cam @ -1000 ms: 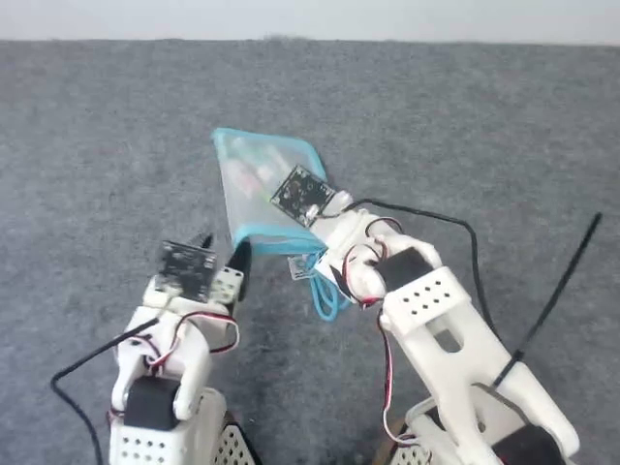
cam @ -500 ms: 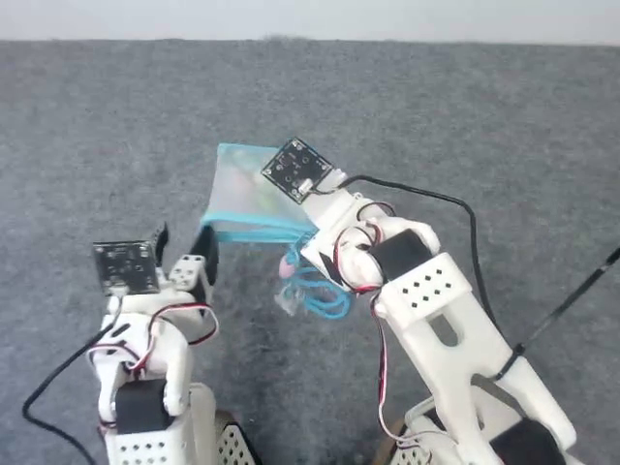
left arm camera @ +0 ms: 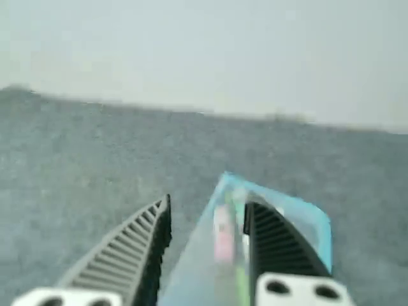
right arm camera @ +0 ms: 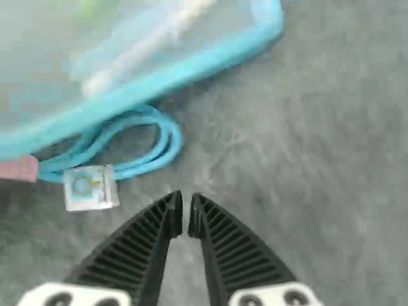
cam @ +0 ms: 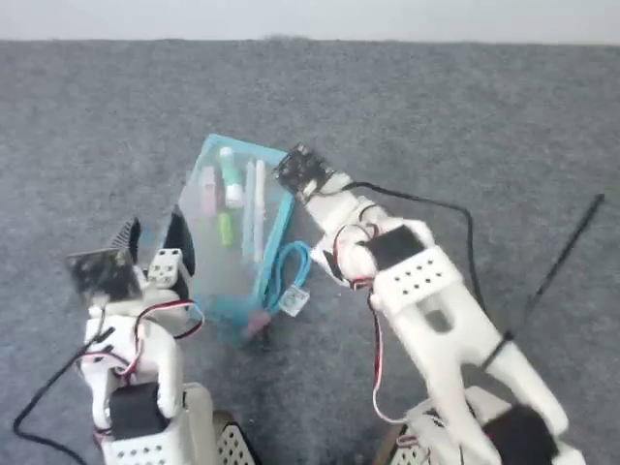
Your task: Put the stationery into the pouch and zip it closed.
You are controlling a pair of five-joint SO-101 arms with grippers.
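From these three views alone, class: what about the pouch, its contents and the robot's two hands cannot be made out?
1. Pouch: too small in the high view to tell whether it is zipped closed.
2. Stationery: blurred behind the pouch wall in both wrist views; kinds unclear.
3. Left hand: left wrist view too blurred to show whether a finger touches the pouch.
4. Pink piece: cut off by the right wrist view's edge.

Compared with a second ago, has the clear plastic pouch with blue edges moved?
Yes. The clear blue-edged pouch has shifted away from the grey table's far edge, nearer the arms' bases and toward the left gripper.
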